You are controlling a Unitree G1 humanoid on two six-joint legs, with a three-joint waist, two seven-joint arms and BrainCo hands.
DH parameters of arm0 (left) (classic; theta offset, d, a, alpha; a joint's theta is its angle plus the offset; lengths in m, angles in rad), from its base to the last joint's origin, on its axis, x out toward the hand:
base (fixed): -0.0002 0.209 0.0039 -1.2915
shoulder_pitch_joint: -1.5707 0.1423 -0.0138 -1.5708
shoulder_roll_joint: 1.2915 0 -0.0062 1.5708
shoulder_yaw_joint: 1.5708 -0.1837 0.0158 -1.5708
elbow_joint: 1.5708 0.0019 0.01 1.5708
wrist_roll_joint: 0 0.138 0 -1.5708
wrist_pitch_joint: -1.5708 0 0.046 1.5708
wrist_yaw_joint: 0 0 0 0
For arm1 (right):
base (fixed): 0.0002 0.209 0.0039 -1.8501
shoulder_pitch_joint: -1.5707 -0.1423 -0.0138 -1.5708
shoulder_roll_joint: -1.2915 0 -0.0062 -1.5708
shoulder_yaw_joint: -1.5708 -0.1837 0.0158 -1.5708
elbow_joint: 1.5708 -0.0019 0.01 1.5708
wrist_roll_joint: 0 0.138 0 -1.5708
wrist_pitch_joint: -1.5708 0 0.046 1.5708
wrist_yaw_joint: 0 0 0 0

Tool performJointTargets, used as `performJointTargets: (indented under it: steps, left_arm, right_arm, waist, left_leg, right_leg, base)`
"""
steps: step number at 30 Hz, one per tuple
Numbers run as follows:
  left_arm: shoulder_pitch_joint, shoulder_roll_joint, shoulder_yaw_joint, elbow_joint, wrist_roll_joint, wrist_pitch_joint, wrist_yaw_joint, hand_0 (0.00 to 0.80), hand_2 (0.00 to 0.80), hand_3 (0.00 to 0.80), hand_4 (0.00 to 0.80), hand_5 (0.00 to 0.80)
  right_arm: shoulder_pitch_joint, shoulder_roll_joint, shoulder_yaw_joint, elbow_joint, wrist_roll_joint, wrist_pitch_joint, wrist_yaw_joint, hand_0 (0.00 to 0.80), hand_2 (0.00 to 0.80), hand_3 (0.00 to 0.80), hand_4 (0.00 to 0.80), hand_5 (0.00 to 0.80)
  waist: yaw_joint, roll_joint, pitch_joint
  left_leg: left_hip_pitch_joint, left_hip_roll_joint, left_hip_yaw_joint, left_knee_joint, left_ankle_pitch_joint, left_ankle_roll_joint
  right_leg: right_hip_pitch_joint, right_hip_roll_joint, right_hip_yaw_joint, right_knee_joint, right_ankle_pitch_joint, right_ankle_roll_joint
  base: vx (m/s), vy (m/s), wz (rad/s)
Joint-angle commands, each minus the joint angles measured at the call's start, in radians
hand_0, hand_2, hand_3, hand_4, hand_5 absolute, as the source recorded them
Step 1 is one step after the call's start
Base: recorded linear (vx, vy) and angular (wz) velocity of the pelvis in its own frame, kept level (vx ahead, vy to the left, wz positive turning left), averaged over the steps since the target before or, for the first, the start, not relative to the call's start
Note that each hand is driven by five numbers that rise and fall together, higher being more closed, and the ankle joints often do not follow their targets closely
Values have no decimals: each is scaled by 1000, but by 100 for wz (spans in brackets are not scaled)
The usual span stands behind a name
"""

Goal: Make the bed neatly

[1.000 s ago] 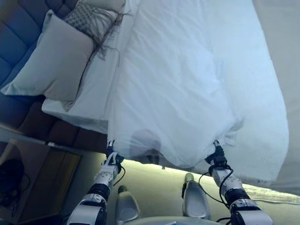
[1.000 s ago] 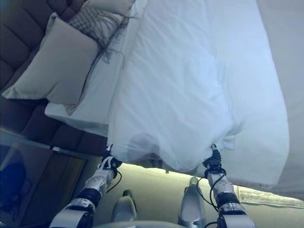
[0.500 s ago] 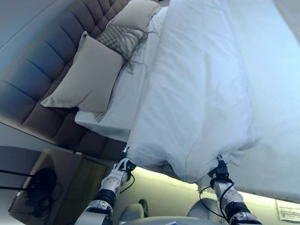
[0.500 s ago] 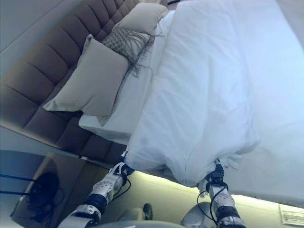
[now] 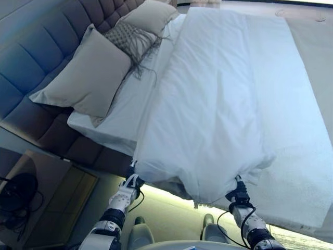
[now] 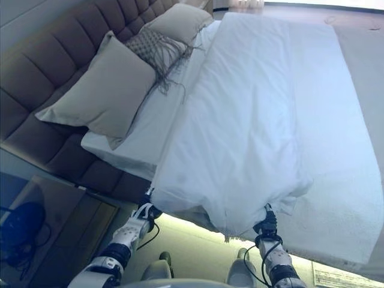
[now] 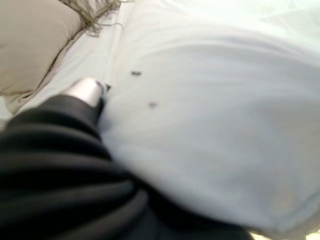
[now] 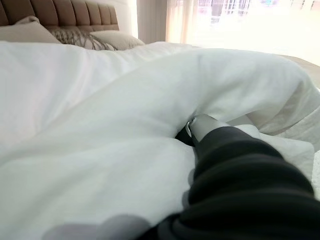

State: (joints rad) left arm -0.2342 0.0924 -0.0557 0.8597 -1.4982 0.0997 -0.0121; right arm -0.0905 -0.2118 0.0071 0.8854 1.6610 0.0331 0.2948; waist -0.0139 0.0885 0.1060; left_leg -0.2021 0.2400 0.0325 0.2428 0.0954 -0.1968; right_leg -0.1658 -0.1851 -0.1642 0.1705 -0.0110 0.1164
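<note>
- Left eye view: the white duvet [image 5: 218, 104] lies folded down the bed's middle, near edge lifted at 6 o'clock by the left hand [image 5: 130, 182] and right hand [image 5: 238, 194]; pillows [image 5: 86, 78] sit at 10 o'clock.
- Left wrist view: fingers partly buried in cloth; I cannot tell their state.
- Right wrist view: likewise partly hidden.
- Risk: an uneven pull could skew the duvet, or a loose hold could drop it.
</note>
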Motion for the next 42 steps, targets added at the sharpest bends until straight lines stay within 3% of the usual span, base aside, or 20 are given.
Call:
performJointTargets:
  steps: [1,3,6,9,11,14,16,18,21,26,29,32,35,38,42]
  left_arm:
    - [44,55,60,-47,-21,-18,-50,800,800,800,800,800]
    - [68,59,75,-48,-14,5,-45,800,800,800,800,800]
    - [81,50,76,-54,1,28,-39,800,800,800,800,800]
    - [62,36,57,-59,-7,43,-28,800,800,800,800,800]
    - [50,32,49,-56,3,60,-9,800,800,800,800,800]
    - [53,32,44,-63,39,83,-21,800,800,800,800,800]
    - [71,54,54,-86,79,99,-16,800,800,800,800,800]
    - [73,90,68,-90,117,113,-18,800,800,800,800,800]
    - [26,86,45,-47,101,67,-64,800,800,800,800,800]
    - [-141,72,-16,43,79,-78,-79,800,800,800,800,800]
    - [-184,59,-22,80,54,-103,-97,800,800,800,800,800]
    - [-192,41,-25,71,31,-133,-111,800,800,800,800,800]
    - [-261,56,-45,62,24,-169,-90,800,800,800,800,800]
    - [-360,98,-43,85,84,-162,-62,800,800,800,800,800]
    - [-429,131,-58,114,132,-161,-49,800,800,800,800,800]
  right_arm:
    - [-13,9,-3,-108,-93,7,2,800,800,800,800,800]
    - [7,8,-25,-113,-111,21,-4,800,800,800,800,800]
    - [11,1,-43,-122,-143,19,-20,800,800,800,800,800]
    - [-13,-8,-45,-128,-149,-11,-49,800,800,800,800,800]
    - [-16,-4,-65,-130,-164,-20,-69,800,800,800,800,800]
    - [1,11,-94,-170,-139,-19,-118,800,800,800,800,800]
    - [13,26,-95,-176,-110,1,-114,800,800,800,800,800]
    - [43,60,-83,-174,-97,7,-90,800,800,800,800,800]
    - [39,71,-72,-145,-97,-1,-68,800,800,800,800,800]
    - [-165,20,-13,-88,-111,-12,-34,800,800,800,800,800]
    - [-212,-12,-12,-59,-150,14,-72,800,800,800,800,800]
    - [-269,-50,-9,-25,-200,40,-73,800,800,800,800,800]
    - [-329,-59,-5,18,-173,37,-23,800,800,800,800,800]
    - [-376,-54,15,20,-108,12,-17,800,800,800,800,800]
    - [-428,-70,42,18,-115,4,-45,800,800,800,800,800]
  waist:
    - [3,-4,28]
    - [0,8,9]
    - [-13,31,-5]
    - [-26,45,-1]
    - [-35,40,-5]
    - [-28,26,-14]
    - [-17,18,-8]
    - [-4,1,1]
    - [-6,-14,11]
    - [-27,6,142]
    - [-40,16,188]
    - [-37,33,233]
    - [-30,28,282]
    - [-20,14,326]
    - [-25,29,346]
  left_leg:
    - [-24,53,-77,-33,157,-7]
    - [35,86,-98,-89,161,-16]
    - [113,74,-85,-159,113,-20]
    - [143,18,-55,-161,37,-11]
    - [147,-35,-33,-121,-17,11]
    - [146,-118,-36,-79,-76,53]
    - [158,-138,-19,-95,-84,89]
    - [129,-143,-1,-94,-72,107]
    - [50,-150,-11,-61,-65,102]
    - [-106,-105,-9,-58,-6,64]
    - [-150,-95,-1,-23,6,46]
    - [-200,-90,-47,6,13,31]
    - [-245,-69,-14,-49,62,35]
    - [-297,-80,19,-104,110,33]
    - [-333,-110,46,-108,123,32]
  right_leg:
    - [83,35,18,-12,17,-4]
    - [99,14,39,-5,6,11]
    - [110,-49,64,-1,9,55]
    - [107,-147,94,14,23,115]
    - [116,-220,118,8,53,145]
    - [97,-296,116,-4,142,145]
    - [28,-288,110,91,148,145]
    - [-26,-236,100,171,100,142]
    - [-35,-216,92,94,92,134]
    - [-174,-167,110,65,120,131]
    - [-194,-176,95,72,114,135]
    - [-241,-178,123,100,104,135]
    - [-276,-178,107,95,112,139]
    - [-294,-196,71,59,146,144]
    - [-304,-233,55,48,166,145]
  base:
    - [176,286,-9]
    - [207,344,-27]
    - [118,454,-23]
    - [39,590,1]
    - [93,468,-12]
    - [74,310,-6]
    - [3,180,-19]
    - [-67,48,-32]
    - [-158,-32,-9]
    - [-406,36,12]
    - [-69,167,3]
    - [-27,290,3]
    - [-186,108,4]
    - [-183,20,15]
    - [-52,160,22]
